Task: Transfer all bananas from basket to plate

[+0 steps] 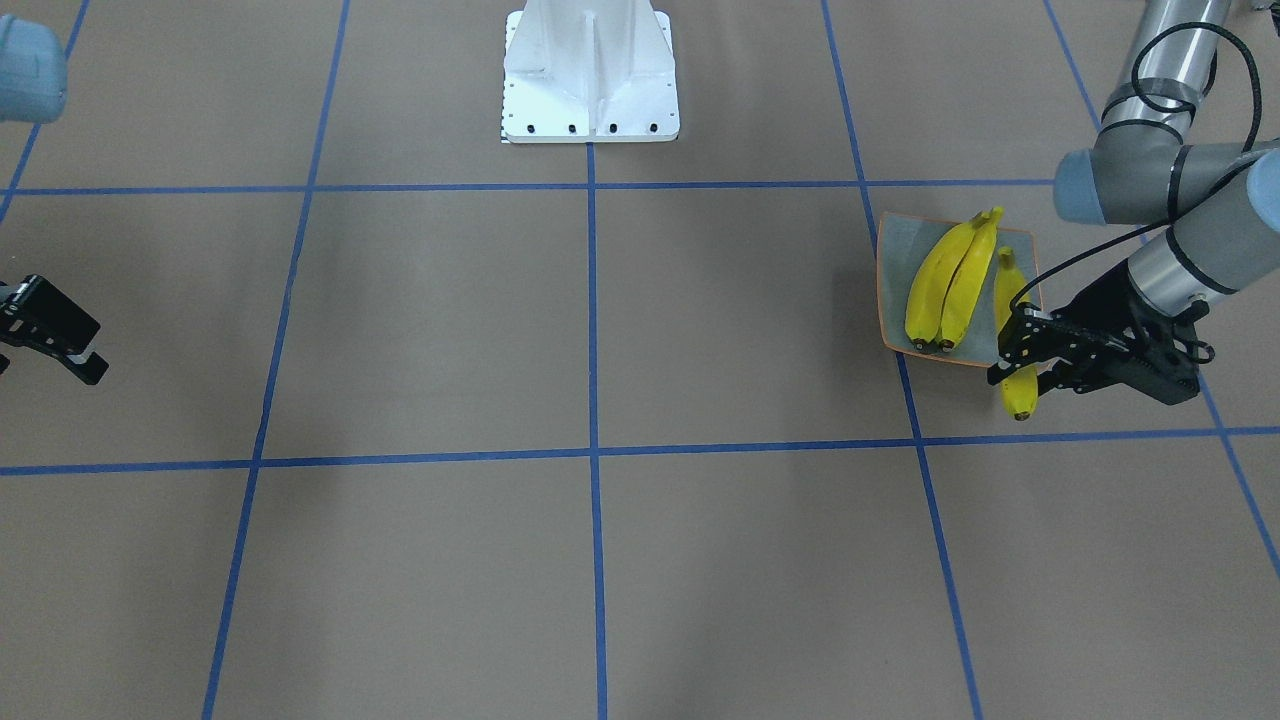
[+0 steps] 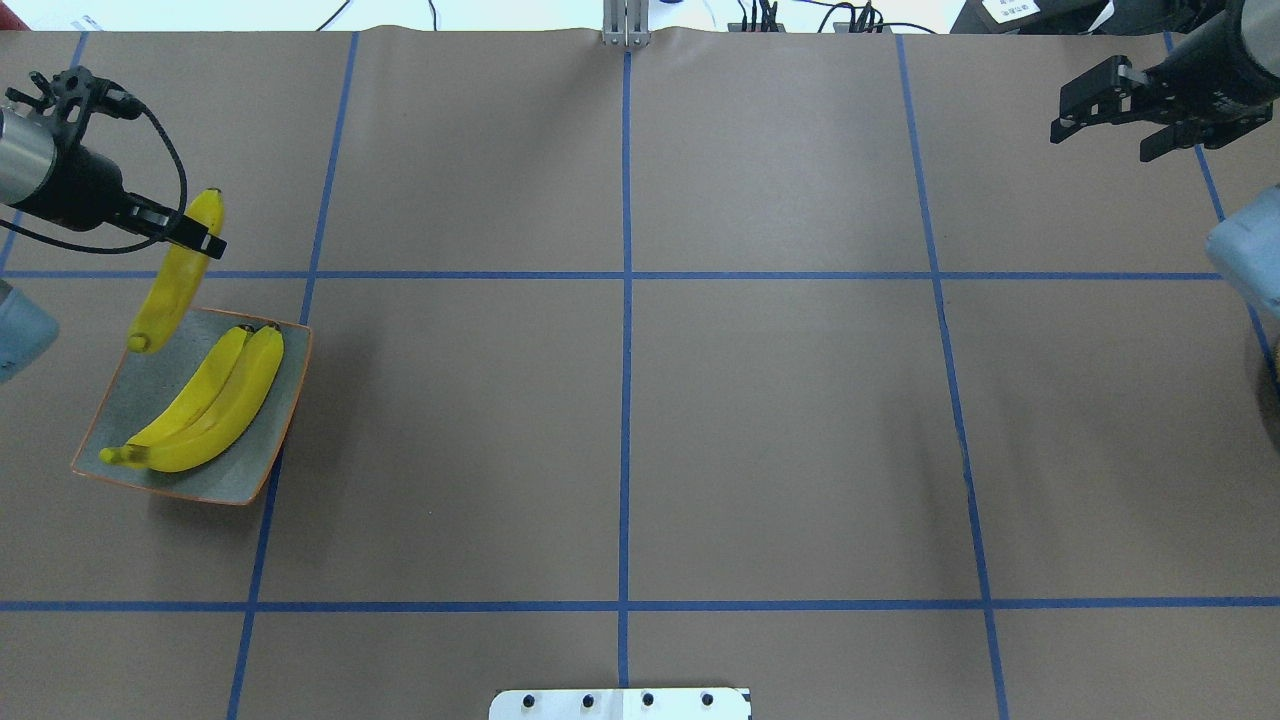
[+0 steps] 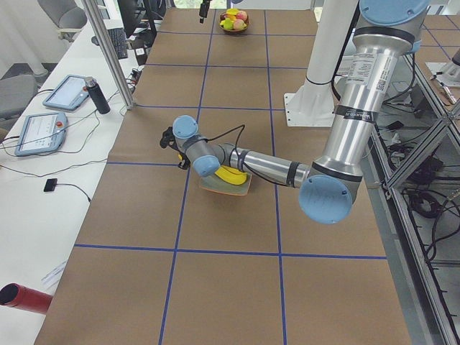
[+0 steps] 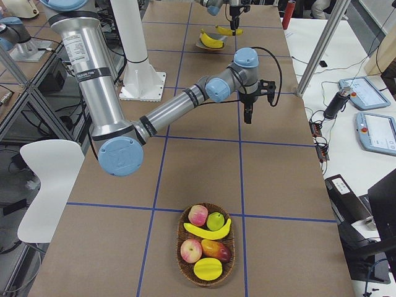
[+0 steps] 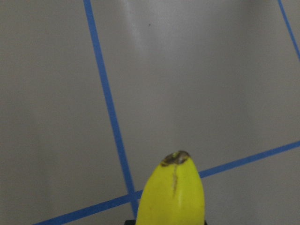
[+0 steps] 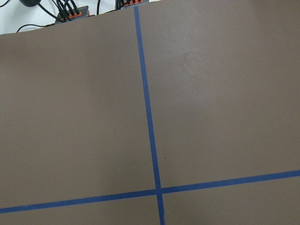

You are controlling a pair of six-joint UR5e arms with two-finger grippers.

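Two yellow bananas (image 2: 210, 400) lie side by side on the grey-blue, orange-rimmed plate (image 2: 145, 385) at the table's left. My left gripper (image 2: 195, 235) is shut on a third banana (image 2: 175, 280), held in the air. Its lower end hangs over the plate's far corner and the rest reaches beyond the rim. Its dark tip fills the bottom of the left wrist view (image 5: 174, 159). Another banana (image 4: 207, 232) lies in the woven basket (image 4: 180, 247) at the table's right end. My right gripper (image 2: 1100, 135) hovers open and empty over the far right of the table.
The basket also holds apples and other fruit (image 4: 198, 215). The robot's white base (image 1: 590, 75) stands at the middle of the near edge. Blue tape lines cross the brown table. Tablets (image 4: 376, 131) and cables lie on the side bench.
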